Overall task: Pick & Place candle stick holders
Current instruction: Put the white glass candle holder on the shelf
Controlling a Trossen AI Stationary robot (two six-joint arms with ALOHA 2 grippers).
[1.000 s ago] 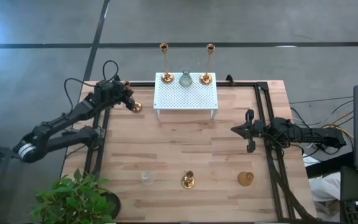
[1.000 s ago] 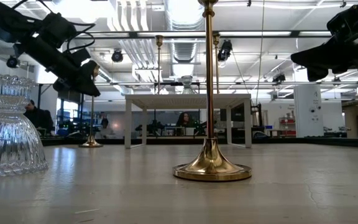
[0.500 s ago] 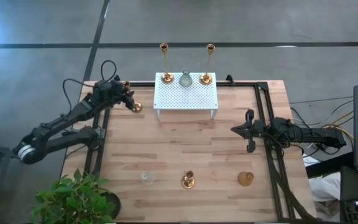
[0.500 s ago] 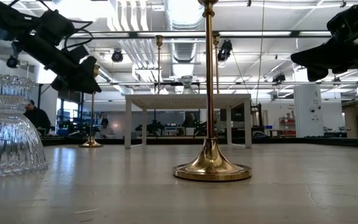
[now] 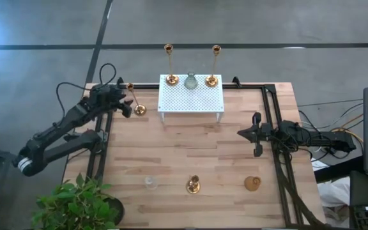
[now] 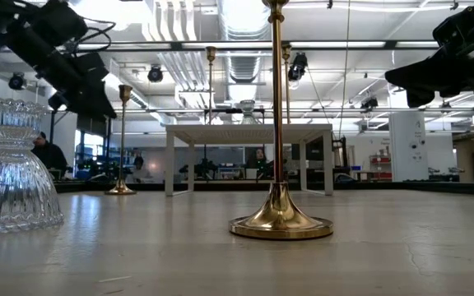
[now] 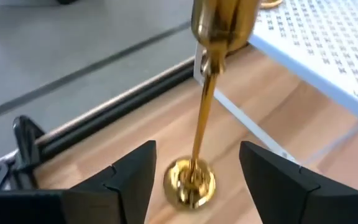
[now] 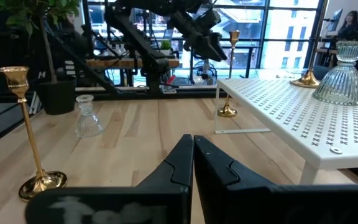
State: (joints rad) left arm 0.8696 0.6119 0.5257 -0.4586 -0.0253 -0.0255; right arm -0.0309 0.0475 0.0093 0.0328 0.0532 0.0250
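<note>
Two fingers of the left hand (image 7: 194, 171) stand wide apart around a brass candle stick holder (image 5: 135, 102) upright on the bench (image 5: 197, 153) beside the white rack (image 5: 191, 99); the right hand (image 5: 255, 134) hovers closed.

We see a light wooden counter (image 5: 190, 153) of butcher-block planks, edged by a black metal frame (image 5: 275, 128). Near its far edge stands a white perforated rack (image 5: 191, 97) on thin white legs, its flat top raised above the wood. A leafy potted plant (image 5: 76, 203) sits at the near left corner, on the counter. Loose black cables (image 5: 315, 121) trail beyond the right side. Around everything lies a grey concrete floor (image 5: 267, 25) crossed by dark lines. Across the room we make out ceiling ducts (image 6: 175, 57), bright windows and a seated person (image 6: 49, 154).
</note>
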